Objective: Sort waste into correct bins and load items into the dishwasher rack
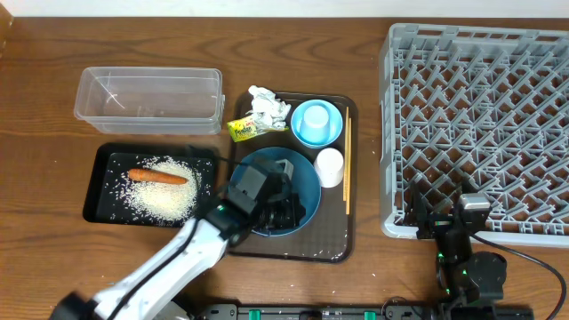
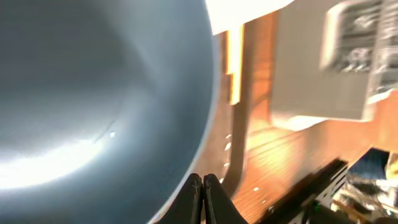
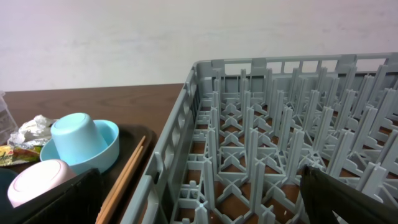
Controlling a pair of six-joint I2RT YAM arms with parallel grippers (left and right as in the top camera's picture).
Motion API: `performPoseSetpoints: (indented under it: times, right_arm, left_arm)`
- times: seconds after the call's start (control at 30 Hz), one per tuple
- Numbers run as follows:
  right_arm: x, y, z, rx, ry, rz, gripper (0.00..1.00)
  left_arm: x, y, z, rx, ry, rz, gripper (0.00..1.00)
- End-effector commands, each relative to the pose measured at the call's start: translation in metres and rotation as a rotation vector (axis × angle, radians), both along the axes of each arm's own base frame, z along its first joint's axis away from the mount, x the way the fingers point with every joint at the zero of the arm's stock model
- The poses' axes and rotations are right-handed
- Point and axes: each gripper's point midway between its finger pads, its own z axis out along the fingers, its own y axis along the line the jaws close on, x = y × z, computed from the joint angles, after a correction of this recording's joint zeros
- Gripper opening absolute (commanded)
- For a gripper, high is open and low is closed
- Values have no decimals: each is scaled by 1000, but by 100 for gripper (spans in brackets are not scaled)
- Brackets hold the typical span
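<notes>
The wide blue bowl (image 1: pixel 298 178) (image 2: pixel 93 93) sits on the brown serving tray (image 1: pixel 342 244). My left gripper (image 1: pixel 286 212) (image 2: pixel 203 182) is shut and empty by the bowl's near-right rim. Behind the bowl are a light-blue cup (image 1: pixel 316 121) (image 3: pixel 78 140), a white cup (image 1: pixel 329 166) (image 3: pixel 34 177), chopsticks (image 1: pixel 347 164) (image 3: pixel 127 177), crumpled tissue (image 1: pixel 269 107) and a yellow-green wrapper (image 1: pixel 242 128). A carrot (image 1: pixel 158 176) and rice (image 1: pixel 164 199) lie in the black tray (image 1: pixel 102 191). My right gripper (image 1: pixel 443 213) (image 3: pixel 205 208) hangs open over the grey rack's (image 1: pixel 480 124) (image 3: pixel 249 124) front-left corner.
The clear plastic tub (image 1: pixel 147 98) stands behind the black tray at the far left. A few rice grains lie on the serving tray near the bowl. The rack's tall wall borders the serving tray on the right.
</notes>
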Motion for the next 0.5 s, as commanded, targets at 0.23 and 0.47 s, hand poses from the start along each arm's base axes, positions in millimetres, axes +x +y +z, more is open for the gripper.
performPoseSetpoints:
  times: [0.23, 0.47]
  right_arm:
    - [1, -6, -2, -14, 5, -28, 99]
    - [1, -6, -2, -14, 5, -28, 99]
  left_arm:
    - [78, 53, 99, 50, -396, 290, 55]
    - [111, 66, 159, 172, -370, 167, 66]
